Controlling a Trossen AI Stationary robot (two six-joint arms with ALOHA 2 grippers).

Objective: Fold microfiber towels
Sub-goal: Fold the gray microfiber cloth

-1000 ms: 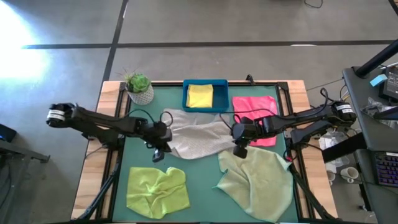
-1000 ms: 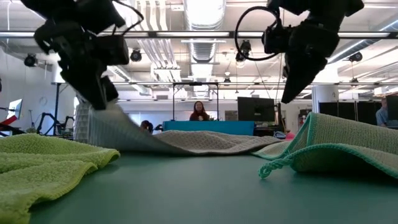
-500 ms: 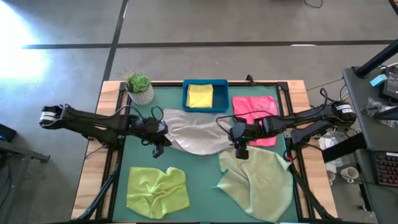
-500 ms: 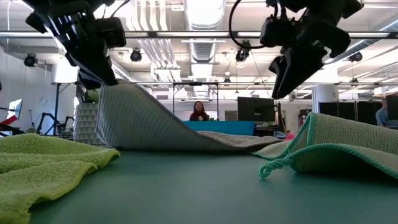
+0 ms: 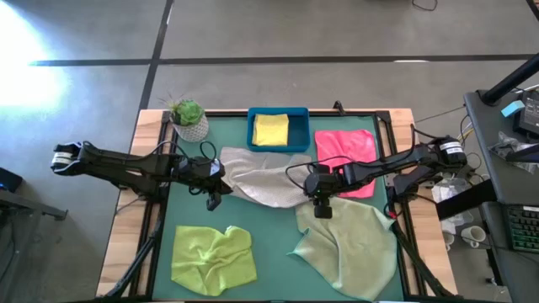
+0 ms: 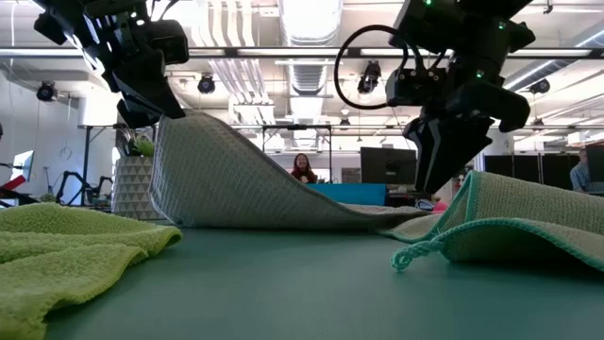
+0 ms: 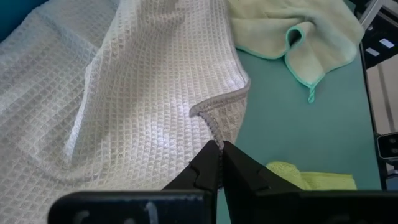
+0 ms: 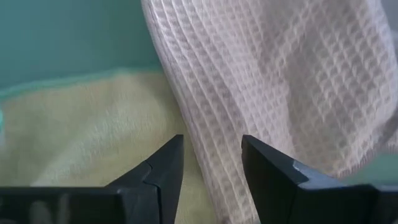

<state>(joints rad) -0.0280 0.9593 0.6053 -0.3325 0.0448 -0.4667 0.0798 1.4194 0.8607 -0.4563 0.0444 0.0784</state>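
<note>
Grey towel (image 5: 265, 181): left gripper (image 7: 219, 163) jaws pinch its corner; right gripper (image 8: 211, 163) jaws spread over opposite edge. Pinch one layer only, avoiding sage towel (image 5: 349, 244).

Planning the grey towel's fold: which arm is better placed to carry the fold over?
The left one, probably. The left end effector is already shut on a corner of the light grey towel and holds it raised off the table. The right end effector is open beside the towel's other edge, gripping nothing.

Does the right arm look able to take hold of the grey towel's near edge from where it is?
Probably yes: the right gripper is open right at the grey towel, nothing between.
</note>
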